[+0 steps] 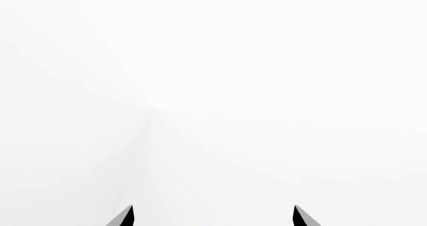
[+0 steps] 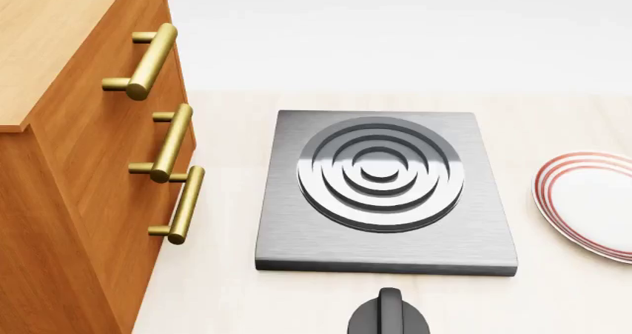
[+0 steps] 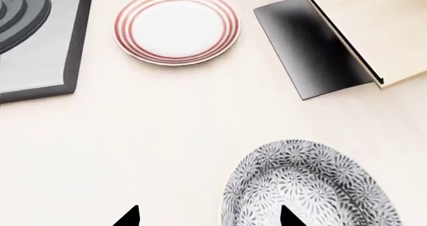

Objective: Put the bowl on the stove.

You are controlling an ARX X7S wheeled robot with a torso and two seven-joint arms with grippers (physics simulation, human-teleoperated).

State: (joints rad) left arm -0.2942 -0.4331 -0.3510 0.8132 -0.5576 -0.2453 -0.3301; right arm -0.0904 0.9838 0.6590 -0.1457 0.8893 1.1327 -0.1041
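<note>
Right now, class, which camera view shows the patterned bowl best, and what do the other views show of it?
The right wrist view: the bowl fills its lower part, floral pattern clear, though cut off at the frame's edge. The head view shows the stove and plate but no bowl. The left wrist view shows only white.

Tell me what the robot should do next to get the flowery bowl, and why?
Probably lower the right gripper onto the bowl rim. Its fingers are open, one over the bowl, holding nothing, and the stove burner is bare.
</note>
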